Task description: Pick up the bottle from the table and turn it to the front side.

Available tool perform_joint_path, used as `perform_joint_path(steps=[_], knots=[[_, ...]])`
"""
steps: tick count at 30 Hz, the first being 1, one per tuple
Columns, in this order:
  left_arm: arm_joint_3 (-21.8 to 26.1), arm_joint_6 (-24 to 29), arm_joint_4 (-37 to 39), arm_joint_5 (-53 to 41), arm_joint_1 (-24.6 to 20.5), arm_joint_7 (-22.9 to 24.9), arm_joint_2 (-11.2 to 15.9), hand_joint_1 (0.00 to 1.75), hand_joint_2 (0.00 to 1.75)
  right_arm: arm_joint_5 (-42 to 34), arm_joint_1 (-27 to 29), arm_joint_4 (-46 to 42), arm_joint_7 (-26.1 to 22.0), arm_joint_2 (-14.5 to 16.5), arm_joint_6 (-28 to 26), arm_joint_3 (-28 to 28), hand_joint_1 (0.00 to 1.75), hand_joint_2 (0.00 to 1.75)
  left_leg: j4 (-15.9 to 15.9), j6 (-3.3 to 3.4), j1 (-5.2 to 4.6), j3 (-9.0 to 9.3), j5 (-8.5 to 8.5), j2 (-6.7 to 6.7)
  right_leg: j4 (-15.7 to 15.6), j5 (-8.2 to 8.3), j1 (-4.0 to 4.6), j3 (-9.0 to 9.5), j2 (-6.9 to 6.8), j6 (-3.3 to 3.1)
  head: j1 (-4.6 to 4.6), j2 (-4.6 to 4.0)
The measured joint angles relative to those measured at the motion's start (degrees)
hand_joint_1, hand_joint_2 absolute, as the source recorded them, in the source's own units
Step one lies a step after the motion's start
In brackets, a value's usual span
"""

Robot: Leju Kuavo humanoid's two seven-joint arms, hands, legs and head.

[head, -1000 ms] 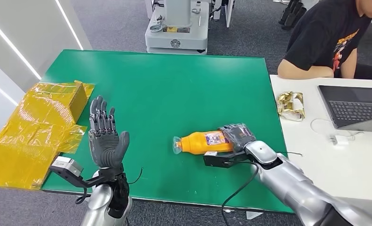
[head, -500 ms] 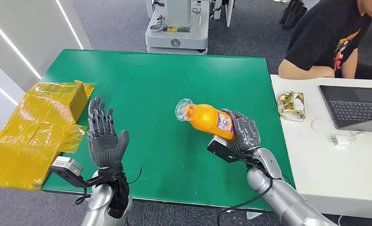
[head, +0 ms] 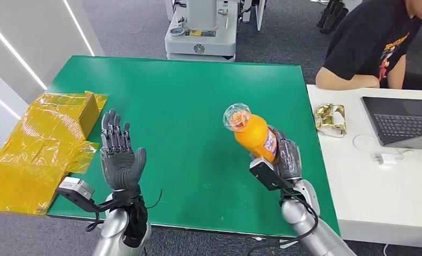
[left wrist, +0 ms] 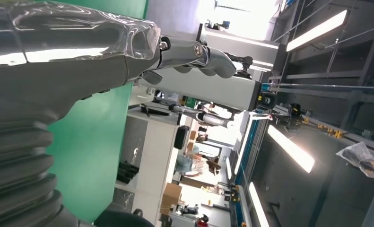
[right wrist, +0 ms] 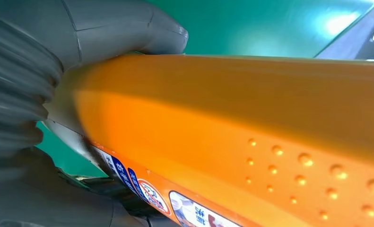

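Observation:
An orange bottle with a clear cap is held above the green table, tilted with its cap up and leaning toward me. My right hand grips its lower body near the table's right front. The right wrist view shows the orange bottle close up, with its label along one edge and my thumb pressed on it. My left hand is raised at the table's left front, palm toward me, fingers spread, holding nothing. In the left wrist view its fingers stretch out straight.
Crumpled yellow plastic wrap and a yellow box lie at the table's left edge. A person in a black shirt sits at a white desk on the right, with a laptop and gold foil. A white machine base stands behind the table.
My right hand lifted the bottle off the table and swung it from lying flat to nearly upright, its cap rising and moving right. My left hand stayed put.

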Motion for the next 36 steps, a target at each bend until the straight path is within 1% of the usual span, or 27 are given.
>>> perform_joint_path(steps=[4,7,10,14,18,21,29,32,36], knots=[[-0.7,-0.5,1.0,0.1,-0.4,0.4,0.2,0.0,1.75,-0.4,0.9,-0.6,-0.6,0.4,0.1,-0.7,1.75,1.75,0.0,0.0,0.0,0.0,0.0,-0.01,0.0,0.0,0.0,-0.01,-0.02,0.0,0.0,0.0],[-2.7,-1.7,3.2,0.7,-1.6,2.2,0.9,0.0,1.75,-0.8,1.9,-1.1,-1.7,1.1,0.5,-0.8,1.75,1.75,0.0,0.0,0.0,-0.01,0.0,0.0,0.0,0.0,0.0,-0.01,-0.01,0.0,0.01,0.0],[-5.3,-2.8,5.9,1.3,-3.3,3.5,1.7,0.0,1.75,-1.0,2.5,-1.3,-2.3,2.0,2.2,-0.7,1.75,1.75,0.0,0.0,0.0,-0.01,0.0,0.01,0.0,0.0,0.0,-0.01,0.0,0.0,0.0,0.0],[-8.3,-4.1,8.5,1.6,-4.9,4.1,2.6,0.0,1.75,-0.2,2.6,-1.3,-2.2,3.4,4.5,-0.1,1.75,1.75,0.0,0.0,0.0,0.0,0.0,0.01,0.0,0.0,0.0,-0.01,0.01,0.0,0.01,0.0],[-9.9,-5.2,10.0,1.8,-5.5,4.8,2.9,0.0,1.75,1.7,2.3,-1.1,-1.3,4.9,5.9,1.1,1.75,1.75,0.0,0.0,0.0,-0.02,0.0,0.01,0.0,-0.01,0.0,-0.02,0.01,-0.01,-0.01,0.0],[-10.3,-5.6,10.9,1.7,-5.9,5.2,3.0,0.0,1.75,3.1,1.2,-0.6,-0.2,6.1,7.6,2.1,1.75,1.75,0.0,0.0,0.0,-0.03,0.0,0.02,0.0,0.0,0.0,-0.04,0.02,-0.01,0.01,0.0],[-10.5,-5.3,11.8,1.8,-7.6,6.6,2.9,0.0,1.75,7.7,-4.6,2.9,4.8,10.8,15.9,5.4,1.75,1.75,0.0,-0.04,0.01,-0.02,0.04,0.05,0.0,0.01,0.01,-0.06,0.05,-0.02,0.01,0.0],[-10.5,-5.2,11.8,1.8,-7.7,6.8,2.9,0.0,1.75,8.8,-5.7,4.0,5.9,11.7,18.8,6.5,1.75,1.75,0.0,-0.05,0.01,-0.03,0.04,0.04,0.0,0.01,0.01,-0.06,0.04,-0.02,0.0,0.0],[-10.5,-5.2,11.8,1.9,-7.7,6.9,2.9,0.0,1.75,9.2,-6.4,5.2,6.2,12.3,19.7,7.3,1.75,1.75,0.0,-0.04,0.01,-0.05,0.03,0.03,0.0,0.0,0.0,-0.06,0.03,-0.02,0.01,0.0]])
